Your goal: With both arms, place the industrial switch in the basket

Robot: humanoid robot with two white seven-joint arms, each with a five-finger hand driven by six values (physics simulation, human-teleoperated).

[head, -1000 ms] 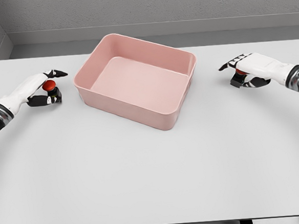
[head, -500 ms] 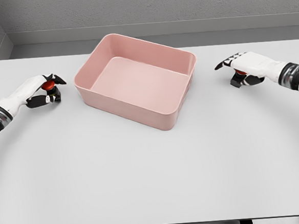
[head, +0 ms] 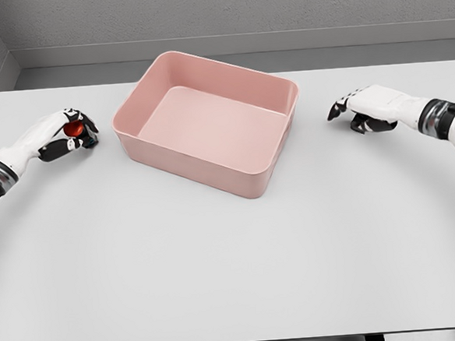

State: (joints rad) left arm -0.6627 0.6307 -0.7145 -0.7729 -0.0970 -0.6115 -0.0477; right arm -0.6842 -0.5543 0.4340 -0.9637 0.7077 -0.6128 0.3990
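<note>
A small industrial switch with a red button point(head: 71, 129) sits at the table's left side, and my left hand point(head: 80, 135) is shut on it with the fingers curled over the button. At the right side my right hand point(head: 345, 113) has curled down over a second switch point(head: 365, 125). Only that switch's dark base shows below the palm; its red top is hidden. The pink basket point(head: 211, 165) stands between the two hands at the middle back of the table, nothing inside it. Each hand is a short way from the basket's nearest wall.
The white table point(head: 234, 264) stretches wide in front of the basket. A grey wall runs behind the table's far edge. Both forearms lie low over the table near its left and right edges.
Both hands have closed: the left fingers wrapped round the red-button switch, the right fingers curled down over the other switch and now hide its red top. The left hand hardly shifted; the right hand shifted slightly down and left in the picture.
</note>
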